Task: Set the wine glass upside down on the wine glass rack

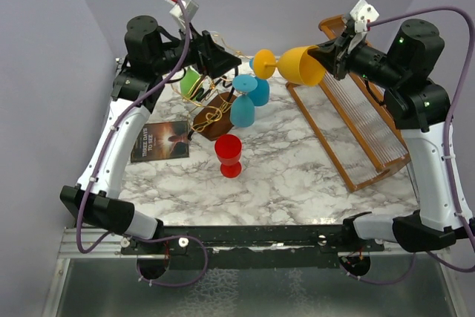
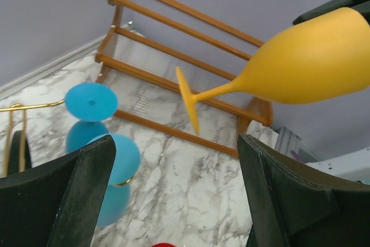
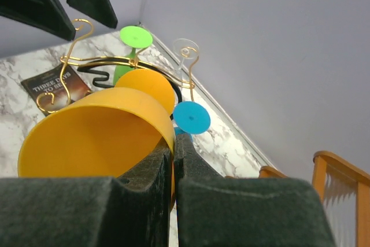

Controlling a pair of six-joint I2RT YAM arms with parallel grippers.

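Note:
My right gripper [image 1: 329,55] is shut on the rim of the yellow wine glass [image 1: 300,65] and holds it on its side in the air, foot [image 1: 264,63] pointing left toward the wine glass rack [image 1: 211,113] of gold wire scrolls. In the right wrist view the fingers [image 3: 174,154] pinch the bowl's rim [image 3: 98,137], with the rack [image 3: 75,62] beyond. My left gripper [image 1: 225,61] hovers open and empty above the rack. Its view [image 2: 173,201] shows the yellow glass [image 2: 306,67] up to the right.
Two blue glasses [image 1: 245,109] and a green one [image 1: 191,83] hang upside down on the rack. A red glass [image 1: 228,155] stands on the marble table in front. A book [image 1: 159,141] lies at the left. A large orange-brown slatted rack [image 1: 364,120] stands at the right.

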